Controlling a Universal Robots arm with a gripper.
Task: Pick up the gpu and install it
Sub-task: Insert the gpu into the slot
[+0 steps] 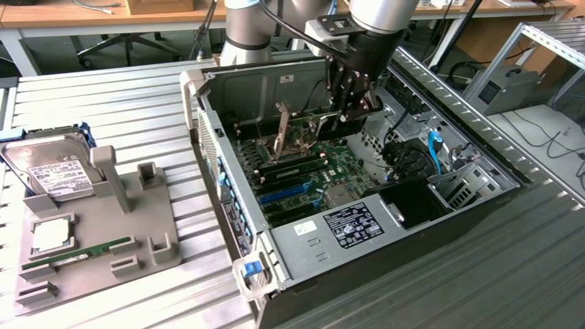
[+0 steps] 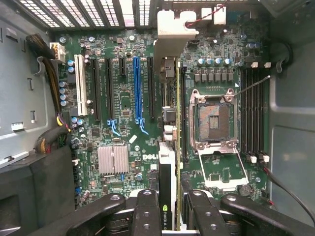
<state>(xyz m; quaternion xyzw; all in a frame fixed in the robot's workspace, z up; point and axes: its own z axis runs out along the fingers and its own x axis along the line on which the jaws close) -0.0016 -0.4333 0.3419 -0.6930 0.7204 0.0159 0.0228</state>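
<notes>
Exterior view: open case [image 1: 302, 253] noted at mid-frame, motherboard [image 1: 333, 171] exposed. The arm is seen entering from the upper edge. The gripper [image 1: 352, 116] is lowered inside the case, upper centre of frame. The gpu [image 1: 306, 131] is held clenched between the fingers, on edge, over the upper part of the board. Whether it is seated in a slot cannot be told.

Wrist view: the gpu [image 2: 167, 162] is seen edge-on, pinched between the two dark fingers [image 2: 147, 211] of the gripper [image 2: 171, 199]. Its silvery bracket [image 2: 174, 29] is pointed toward the vented rear wall of the case. The card is lined up between the blue slot [image 2: 138, 88] and the CPU socket [image 2: 214, 120], just beside the socket.

Exterior view's left: a grey tray [image 1: 155, 219] is laid on the slatted table [image 1: 119, 103], close beside the case. A hard drive [image 1: 55, 171] is propped at its upper left. A memory stick [image 1: 78, 253] is laid lower down.
</notes>
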